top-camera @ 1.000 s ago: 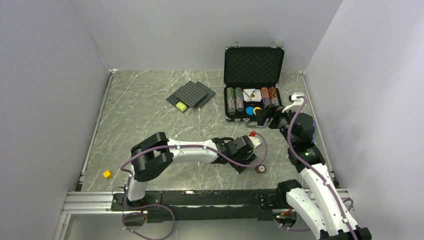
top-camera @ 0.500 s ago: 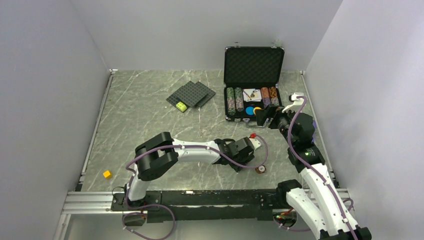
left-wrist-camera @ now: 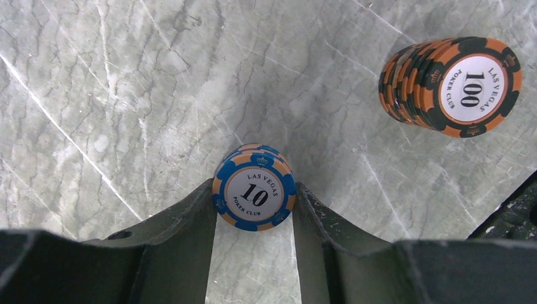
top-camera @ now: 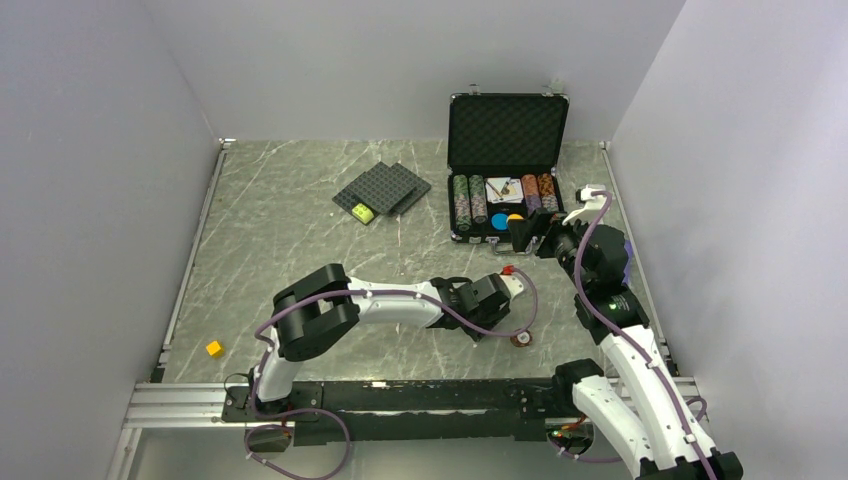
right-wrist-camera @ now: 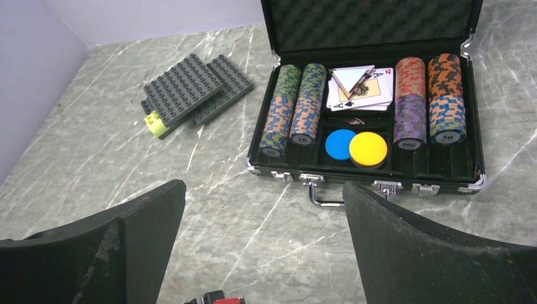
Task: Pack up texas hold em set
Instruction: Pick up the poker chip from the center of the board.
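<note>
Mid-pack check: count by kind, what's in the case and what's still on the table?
Chip rows in the case: 4
Discs: 2, blue disc, yellow disc
Card pile: 1
Chip stacks on the table: 2, 10 stack, 100 stack
Total: 9

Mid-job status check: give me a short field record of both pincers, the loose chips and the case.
left pincer: closed on the blue 10 chip stack, which stands on the table
right pincer: open, empty, facing the case front
loose chips: orange 100 stack on the table, apart from the left pincer
case: lid open; chip rows, cards, blue disc and yellow disc inside
</note>
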Available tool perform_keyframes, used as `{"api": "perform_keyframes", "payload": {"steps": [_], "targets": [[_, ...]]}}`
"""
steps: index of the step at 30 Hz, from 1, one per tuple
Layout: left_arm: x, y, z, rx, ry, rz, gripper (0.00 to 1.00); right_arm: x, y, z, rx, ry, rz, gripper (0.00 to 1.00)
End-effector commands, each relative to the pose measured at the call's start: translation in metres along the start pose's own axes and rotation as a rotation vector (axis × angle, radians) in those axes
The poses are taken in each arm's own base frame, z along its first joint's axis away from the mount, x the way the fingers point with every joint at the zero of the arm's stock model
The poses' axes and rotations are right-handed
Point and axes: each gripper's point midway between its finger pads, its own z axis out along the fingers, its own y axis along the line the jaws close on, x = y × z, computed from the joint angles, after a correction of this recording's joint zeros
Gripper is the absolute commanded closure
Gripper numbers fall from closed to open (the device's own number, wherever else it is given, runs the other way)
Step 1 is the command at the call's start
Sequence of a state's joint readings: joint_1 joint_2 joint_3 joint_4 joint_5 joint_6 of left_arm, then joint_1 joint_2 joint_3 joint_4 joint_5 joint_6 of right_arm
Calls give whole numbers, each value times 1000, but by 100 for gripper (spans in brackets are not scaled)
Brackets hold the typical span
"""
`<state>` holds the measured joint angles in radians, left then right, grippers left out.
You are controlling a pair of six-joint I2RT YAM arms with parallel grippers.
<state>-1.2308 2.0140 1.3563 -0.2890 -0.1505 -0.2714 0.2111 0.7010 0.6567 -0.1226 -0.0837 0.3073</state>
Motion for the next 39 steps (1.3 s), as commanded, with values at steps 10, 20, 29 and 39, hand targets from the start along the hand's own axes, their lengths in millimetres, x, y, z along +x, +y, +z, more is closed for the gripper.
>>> {"api": "perform_keyframes", "payload": {"steps": [10, 20, 29, 39], "targets": [[8, 3, -2, 33, -6, 42, 100, -2, -8, 9, 63, 14, 76, 2], [-21, 19, -66, 115, -66, 130, 100, 5, -28, 13, 161, 94, 134, 3], [-14, 44, -131, 208, -111, 245, 100, 53, -9, 7, 32, 291, 259, 4], [3, 48, -147, 298, -169, 336, 100, 100, 74, -22, -433, 508, 640, 14]]}}
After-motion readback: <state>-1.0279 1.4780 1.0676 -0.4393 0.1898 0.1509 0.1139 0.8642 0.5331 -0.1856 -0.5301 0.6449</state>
